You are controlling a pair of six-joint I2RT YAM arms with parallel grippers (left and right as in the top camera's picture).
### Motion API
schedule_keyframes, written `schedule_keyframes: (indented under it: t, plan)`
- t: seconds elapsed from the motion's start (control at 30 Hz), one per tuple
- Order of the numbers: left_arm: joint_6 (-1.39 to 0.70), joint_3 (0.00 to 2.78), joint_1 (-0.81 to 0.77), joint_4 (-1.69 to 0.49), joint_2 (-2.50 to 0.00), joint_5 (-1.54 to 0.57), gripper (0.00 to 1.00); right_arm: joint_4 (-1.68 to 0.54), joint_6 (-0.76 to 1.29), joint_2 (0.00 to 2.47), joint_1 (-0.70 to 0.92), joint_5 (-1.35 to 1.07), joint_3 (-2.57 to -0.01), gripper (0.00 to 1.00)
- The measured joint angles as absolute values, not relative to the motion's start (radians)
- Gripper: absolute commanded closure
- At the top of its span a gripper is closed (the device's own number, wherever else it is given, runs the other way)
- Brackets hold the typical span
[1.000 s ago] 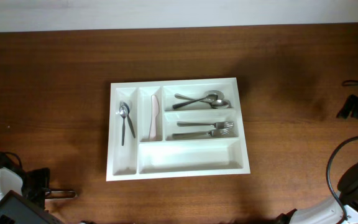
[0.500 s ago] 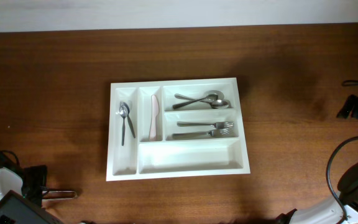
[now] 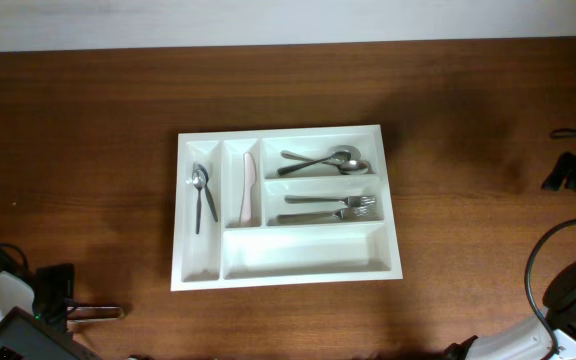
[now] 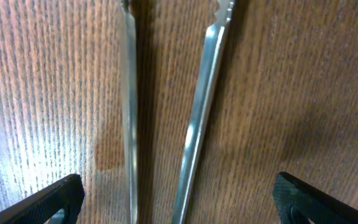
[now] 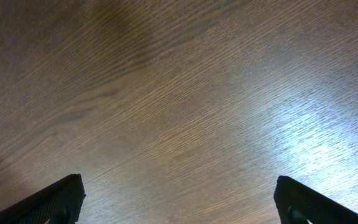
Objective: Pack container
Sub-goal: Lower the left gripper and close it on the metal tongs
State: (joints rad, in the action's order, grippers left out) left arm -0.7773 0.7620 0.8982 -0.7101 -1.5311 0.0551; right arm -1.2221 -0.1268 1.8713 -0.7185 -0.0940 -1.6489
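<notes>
Brown wooden worktop [image 3: 88, 150] | left fingers [image 4: 55, 199]: spread, holding nothing, drawn back slightly | metal tongs [image 4: 197, 124]: lying between them, unpacked | white tray [image 3: 298, 255]: well beyond their tips, long compartment free | right fingers [image 5: 55, 199]: spread, over bare worktop

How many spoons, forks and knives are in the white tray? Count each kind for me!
Small spoons: 2
Big spoons: 2
Forks: 2
Pink knife: 1
Total in the tray: 7
</notes>
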Motion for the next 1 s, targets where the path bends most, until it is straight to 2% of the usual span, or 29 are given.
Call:
schedule_keyframes:
  t: [1.0]
  plan:
    - [-0.778, 0.762, 0.931, -0.722, -1.531, 0.086, 0.01, -1.222, -0.127, 1.871, -0.719, -0.094, -1.649, 0.01]
